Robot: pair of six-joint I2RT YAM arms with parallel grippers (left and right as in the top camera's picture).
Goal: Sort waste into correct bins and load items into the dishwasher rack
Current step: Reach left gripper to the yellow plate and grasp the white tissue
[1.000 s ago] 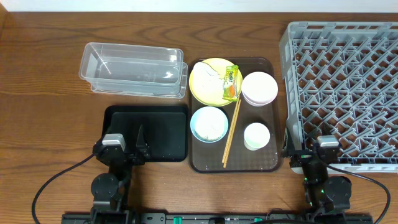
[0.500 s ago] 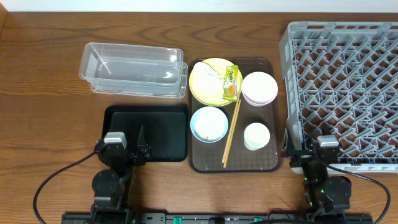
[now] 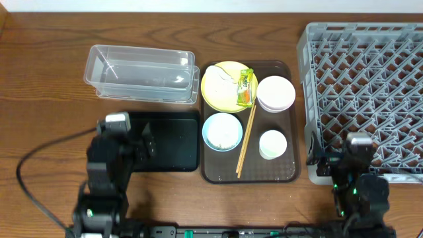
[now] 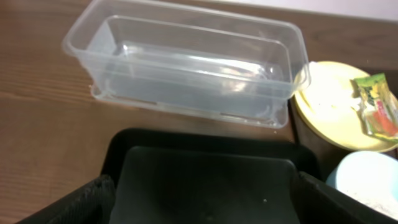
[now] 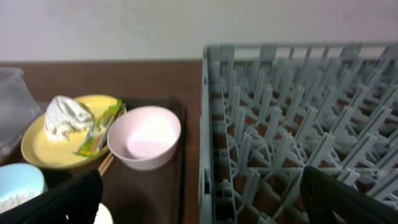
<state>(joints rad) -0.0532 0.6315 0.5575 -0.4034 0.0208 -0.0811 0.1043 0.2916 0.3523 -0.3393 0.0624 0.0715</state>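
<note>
**Both grippers open and empty near the table's front edge; nothing sorted or loaded**

Clock directions follow the overhead view, with 12 at the far edge of the table [image 3: 46, 99].

The brown serving tray [image 3: 221, 170] sits at the centre. At its 11 o'clock corner lies the round yellow plate [image 3: 218, 89], carrying the crumpled white paper wad [image 5: 67, 116] and, along the plate's 3 o'clock rim, the green-and-orange snack wrapper [image 3: 245, 88]. The pale pink bowl [image 3: 275, 93] stands at the tray's 1 o'clock, just beside the plate. The light blue bowl [image 3: 222, 131] is at 8 o'clock, with white rice-like scraps [image 5: 11, 200] inside it. The small white cup [image 3: 272, 144] stands upright at 4 o'clock. The wooden chopsticks [image 3: 246, 142] lie together between the blue bowl and the cup, slanting from 1 toward 7, their far ends touching the plate's edge.

At 10 o'clock from the serving tray sits the clear plastic tub [image 3: 141, 74], with nothing in it. The shallow black tray [image 3: 175, 142] lies at 9 o'clock, just beside the serving tray. The grey dishwasher rack [image 3: 370, 86] fills the 3 o'clock side and holds nothing.

The left gripper [image 4: 202, 199] hovers over the black tray's 9 o'clock half, fingers spread wide and holding nothing. The right gripper [image 5: 199, 202] hangs over the rack's 7 o'clock corner, fingers likewise parted and empty.
</note>
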